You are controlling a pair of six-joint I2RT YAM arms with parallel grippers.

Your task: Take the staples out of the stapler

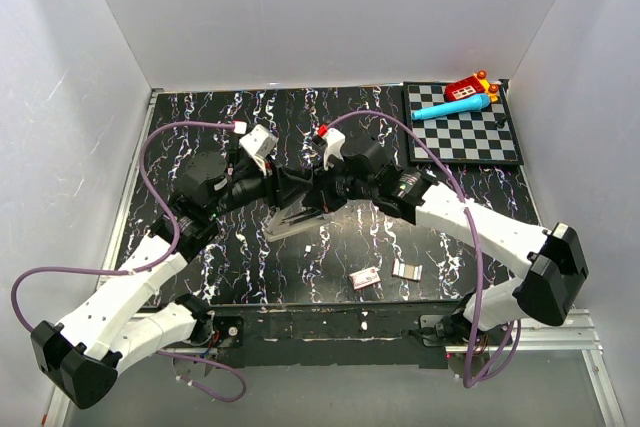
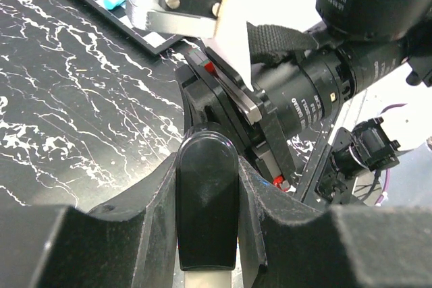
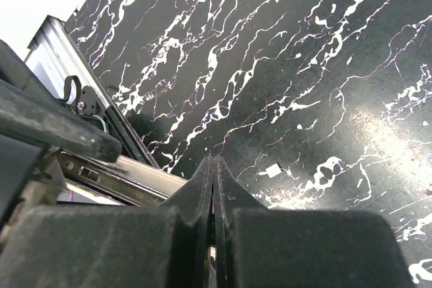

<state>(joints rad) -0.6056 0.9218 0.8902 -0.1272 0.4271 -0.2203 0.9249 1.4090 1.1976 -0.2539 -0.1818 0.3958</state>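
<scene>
The grey-silver stapler (image 1: pixel 298 223) is at the table's middle, opened into a narrow V between my two grippers. My left gripper (image 1: pixel 292 189) is shut on its black rounded end (image 2: pixel 206 220), and pale metal shows below that end in the left wrist view. My right gripper (image 1: pixel 332 192) meets it from the right, and its wrist body (image 2: pixel 270 116) fills the upper right of that view. In the right wrist view the right gripper (image 3: pixel 214 166) has its fingers pressed almost together. I cannot tell what is in the thin gap. A silver rail of the stapler (image 3: pixel 128 166) lies to their left.
A small strip of staples (image 1: pixel 407 269) and a small reddish card (image 1: pixel 364 277) lie near the front edge. A chessboard (image 1: pixel 470 142) at the back right carries a blue object (image 1: pixel 455 107) and a red toy (image 1: pixel 468 87). White walls enclose the table.
</scene>
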